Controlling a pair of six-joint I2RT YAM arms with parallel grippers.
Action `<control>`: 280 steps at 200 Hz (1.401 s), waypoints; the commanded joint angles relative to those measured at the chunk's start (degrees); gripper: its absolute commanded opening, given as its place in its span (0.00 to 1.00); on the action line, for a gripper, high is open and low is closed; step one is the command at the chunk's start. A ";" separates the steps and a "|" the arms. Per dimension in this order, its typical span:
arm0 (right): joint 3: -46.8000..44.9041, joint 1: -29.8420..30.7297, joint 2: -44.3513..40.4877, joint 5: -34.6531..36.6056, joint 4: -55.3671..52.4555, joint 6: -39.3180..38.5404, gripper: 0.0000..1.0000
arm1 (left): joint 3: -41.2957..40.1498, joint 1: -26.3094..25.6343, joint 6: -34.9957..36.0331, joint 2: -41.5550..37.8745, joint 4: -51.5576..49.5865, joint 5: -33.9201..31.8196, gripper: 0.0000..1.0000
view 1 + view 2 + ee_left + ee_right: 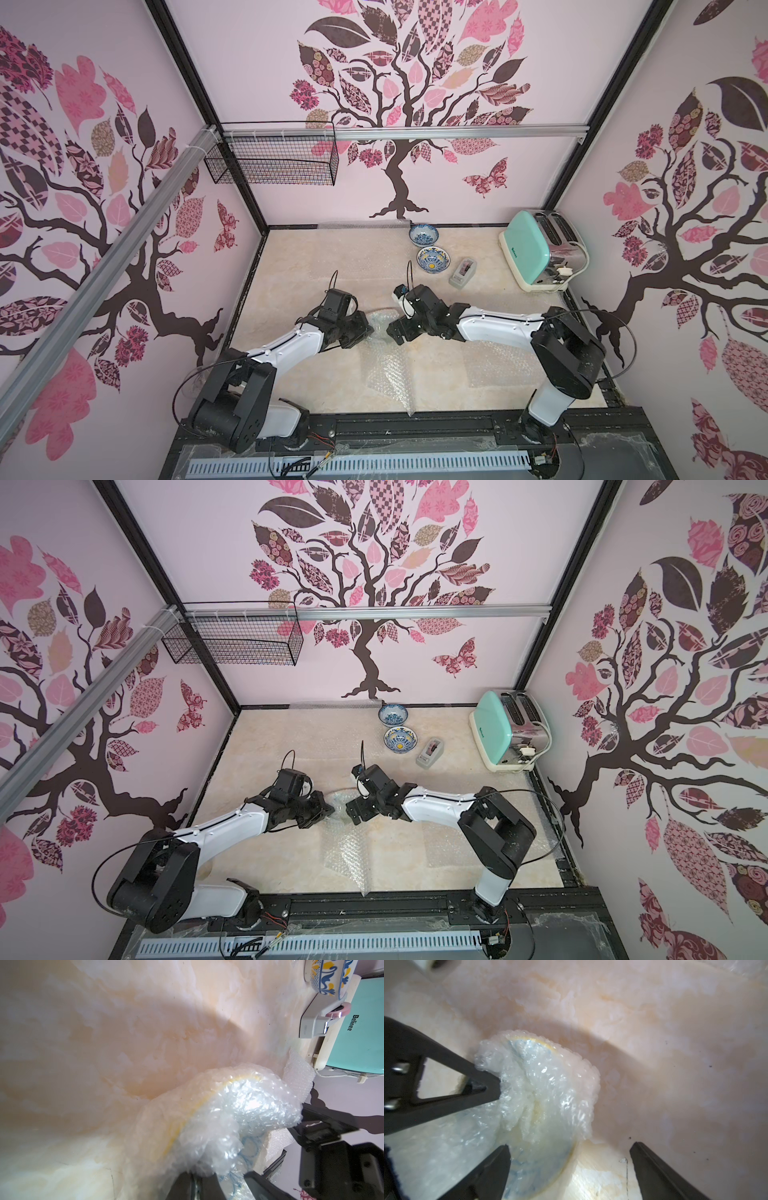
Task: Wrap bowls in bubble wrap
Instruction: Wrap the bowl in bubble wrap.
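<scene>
1. The left end effector (370, 330) is pinching the bubble wrap (239, 1105) shut over a bowl (250, 1148), near the middle of the surface (299, 266), probably so it is not springing back.
2. The right end effector (570, 1145) is hanging open just beside it.

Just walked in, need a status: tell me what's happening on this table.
The left arm, jaws shut, pinches a clear bubble wrap sheet bunched over a pale, yellow-rimmed ceramic bowl. The right arm, jaws open, sits beside that bundle, holding nothing. Two blue-and-white ceramic bowls stand unwrapped at the back; more bubble wrap lies spread toward the front.
</scene>
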 commanded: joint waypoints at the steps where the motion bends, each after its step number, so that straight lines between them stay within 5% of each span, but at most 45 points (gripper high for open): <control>1: -1.49 0.18 -4.60 -0.30 0.45 -1.06 0.97 | 1.40 -0.10 0.74 0.88 -1.54 -1.69 0.00; 35: -7.40 0.26 -10.69 -8.32 7.43 -3.35 0.99 | 2.29 -0.09 0.92 1.74 -2.07 -1.42 0.00; 79: -6.83 1.43 -8.05 -12.84 8.06 -5.73 1.00 | 2.73 -0.10 1.14 2.27 -2.47 -1.34 0.00; 250: 4.28 3.26 9.95 5.75 1.48 -3.84 0.94 | 4.68 -0.17 3.12 0.04 -6.18 -2.28 0.00; 280: 3.71 3.24 10.62 6.14 1.69 -3.34 0.93 | 6.42 -0.09 5.33 -3.54 -11.36 -5.87 0.26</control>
